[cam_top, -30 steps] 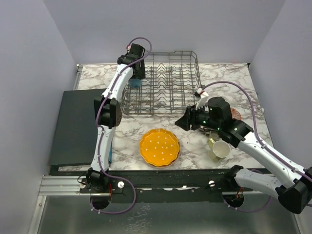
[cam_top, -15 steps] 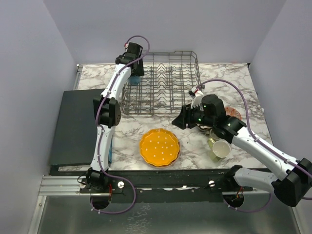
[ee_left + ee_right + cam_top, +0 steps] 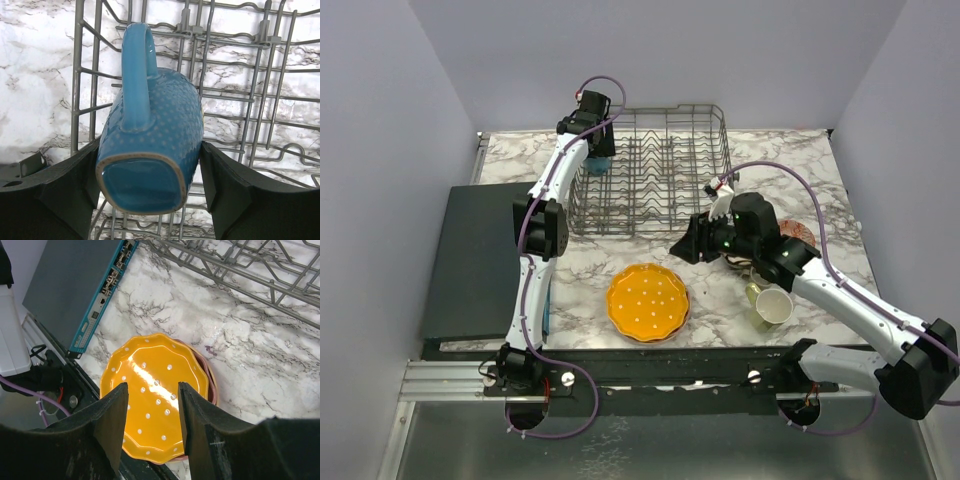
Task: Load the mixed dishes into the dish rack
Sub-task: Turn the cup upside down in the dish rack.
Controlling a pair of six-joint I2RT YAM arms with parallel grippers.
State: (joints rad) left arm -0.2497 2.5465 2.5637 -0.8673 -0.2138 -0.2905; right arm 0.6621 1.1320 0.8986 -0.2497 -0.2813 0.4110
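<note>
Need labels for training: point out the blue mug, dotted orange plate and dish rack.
blue mug [image 3: 162, 132], left wrist view, dotted side.
dotted orange plate [image 3: 647, 301], top view, centre.
dish rack [image 3: 655, 175], top view, middle tines.

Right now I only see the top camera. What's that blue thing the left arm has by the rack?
Observer: A blue mug. The left gripper squeezes its sides, dish rack wires right behind it.
Operator: Is the orange plate alone?
Observer: No. The right wrist view shows a second plate, pinkish rim, peeking from under the orange plate.
Operator: Is the right hand holding anything?
Observer: No, the right gripper is open and empty above that plate.
</note>
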